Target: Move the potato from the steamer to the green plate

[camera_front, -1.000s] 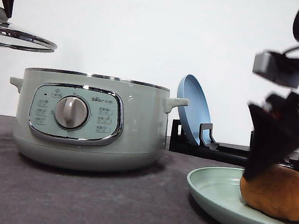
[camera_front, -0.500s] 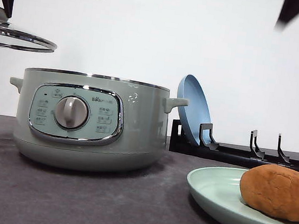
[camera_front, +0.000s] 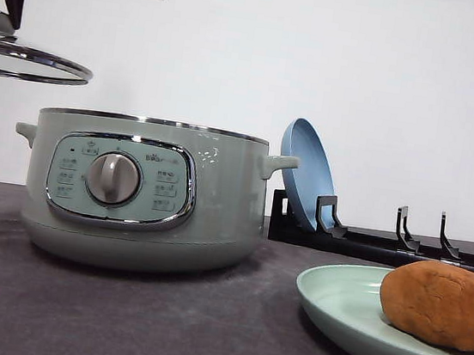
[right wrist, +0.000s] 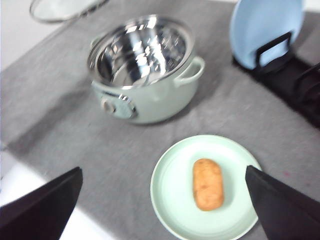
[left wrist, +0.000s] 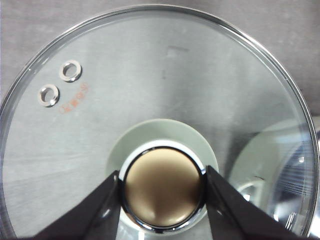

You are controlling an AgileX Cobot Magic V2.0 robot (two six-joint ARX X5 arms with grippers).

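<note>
My left gripper (left wrist: 162, 197) is clamped on the lid's knob (left wrist: 164, 191), one finger pressed to each side of it, and the glass lid (left wrist: 150, 100) hangs level under it, up and off to the left of the steamer (camera_front: 140, 192) in the front view. My right gripper (right wrist: 162, 200) is spread wide with nothing between its fingers (right wrist: 42, 207), high above the table (right wrist: 250, 115) and looking down on the plate (right wrist: 170, 200). The potato (right wrist: 208, 184) lies lengthwise near the middle of that plate, clear of the rim, so I judge the transfer done. The steamer stands open just beyond the plate, its steel bowl bare as far as I can see. Behind, a blue plate (camera_front: 305, 173) leans in a black rack (camera_front: 385, 243), well apart from the green one. If I had to take the potato again, I would close across its short middle from above, along the narrow width. It looks firm and fairly dense, with a matte, slightly rough skin that should give the pads decent bite. If it is steamed through it may be softer than it looks and could dent or split under a hard squeeze, so I would grip lightly. The lid is the fragile thing here; glass on a smooth round knob could swing or slip.
</note>
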